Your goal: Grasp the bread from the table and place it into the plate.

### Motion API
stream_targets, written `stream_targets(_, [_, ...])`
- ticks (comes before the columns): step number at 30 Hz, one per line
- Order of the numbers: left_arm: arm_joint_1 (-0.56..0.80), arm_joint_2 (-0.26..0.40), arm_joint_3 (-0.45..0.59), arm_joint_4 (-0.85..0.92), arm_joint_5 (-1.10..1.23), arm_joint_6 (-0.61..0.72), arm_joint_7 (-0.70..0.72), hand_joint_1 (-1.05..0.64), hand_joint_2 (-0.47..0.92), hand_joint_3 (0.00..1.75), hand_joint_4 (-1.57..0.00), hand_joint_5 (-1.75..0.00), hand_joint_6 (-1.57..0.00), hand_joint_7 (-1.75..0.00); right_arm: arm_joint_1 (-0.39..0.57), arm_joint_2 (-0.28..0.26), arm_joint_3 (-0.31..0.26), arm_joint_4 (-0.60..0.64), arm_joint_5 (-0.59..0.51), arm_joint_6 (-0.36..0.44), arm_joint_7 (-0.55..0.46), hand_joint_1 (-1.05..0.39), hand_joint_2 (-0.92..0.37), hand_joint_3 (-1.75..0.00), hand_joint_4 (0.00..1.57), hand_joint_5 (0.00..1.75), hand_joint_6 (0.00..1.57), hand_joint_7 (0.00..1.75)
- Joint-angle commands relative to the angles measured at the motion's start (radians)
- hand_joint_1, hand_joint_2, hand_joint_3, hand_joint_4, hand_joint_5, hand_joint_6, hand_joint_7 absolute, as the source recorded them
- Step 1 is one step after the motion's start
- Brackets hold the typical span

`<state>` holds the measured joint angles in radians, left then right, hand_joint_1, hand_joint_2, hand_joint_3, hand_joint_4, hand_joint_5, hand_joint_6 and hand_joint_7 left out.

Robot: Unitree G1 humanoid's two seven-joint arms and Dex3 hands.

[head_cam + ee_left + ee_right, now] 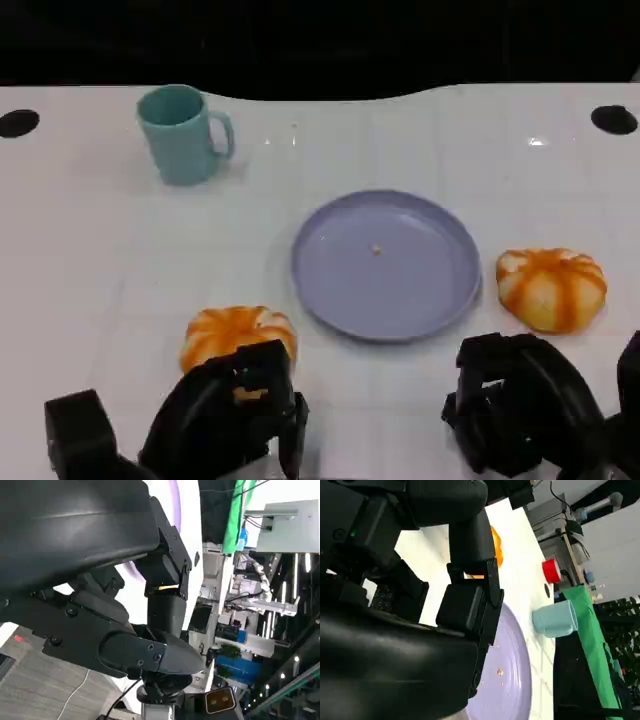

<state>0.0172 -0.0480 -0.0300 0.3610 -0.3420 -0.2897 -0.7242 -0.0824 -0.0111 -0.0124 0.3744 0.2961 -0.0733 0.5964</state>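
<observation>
Two orange-and-white striped bread buns lie on the white table. The left bun (pixel 237 333) sits just near-left of the purple plate (pixel 385 265), and a sliver of it (pixel 167 586) shows between my fingers. My left hand (pixel 232 415) reaches over its near edge with loosely bent fingers, and the bun still rests on the table. The right bun (pixel 552 288) lies right of the plate. My right hand (pixel 518 400) hovers near the table's front edge, below that bun, holding nothing. The plate (pixel 512 680) carries only a crumb.
A teal mug (pixel 183 133) stands at the back left, also seen as the mug (pixel 555 620) in the right wrist view. Black round holes (pixel 613 119) mark the table's far corners. A red cylinder (pixel 551 571) stands off beyond the table.
</observation>
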Motion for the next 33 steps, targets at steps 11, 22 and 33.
stream_targets(11, [-0.009, 0.014, 0.009, 0.003, -0.008, -0.016, -0.007, -0.77, 0.92, 0.19, -1.01, -1.75, -0.9, -1.6, -0.003, -0.015, -0.006, 0.005, -0.002, -0.026, 0.008, -1.05, -0.05, -1.43, 1.48, 1.41, 1.57, 1.02])
stream_targets(22, [-0.008, 0.019, 0.011, -0.025, -0.007, -0.018, 0.003, -0.79, 0.91, 0.18, -1.01, -1.75, -0.88, -1.57, 0.004, -0.011, -0.001, -0.019, -0.007, -0.001, -0.01, -1.05, -0.07, -1.38, 1.49, 1.41, 1.57, 1.02])
stream_targets(33, [-0.019, 0.063, 0.015, -0.093, 0.127, -0.185, 0.091, -0.81, 0.92, 0.17, -0.72, -1.61, -0.61, -1.27, 0.016, -0.008, 0.002, -0.044, -0.004, 0.017, -0.015, -1.05, -0.06, -1.4, 1.48, 1.42, 1.57, 1.02])
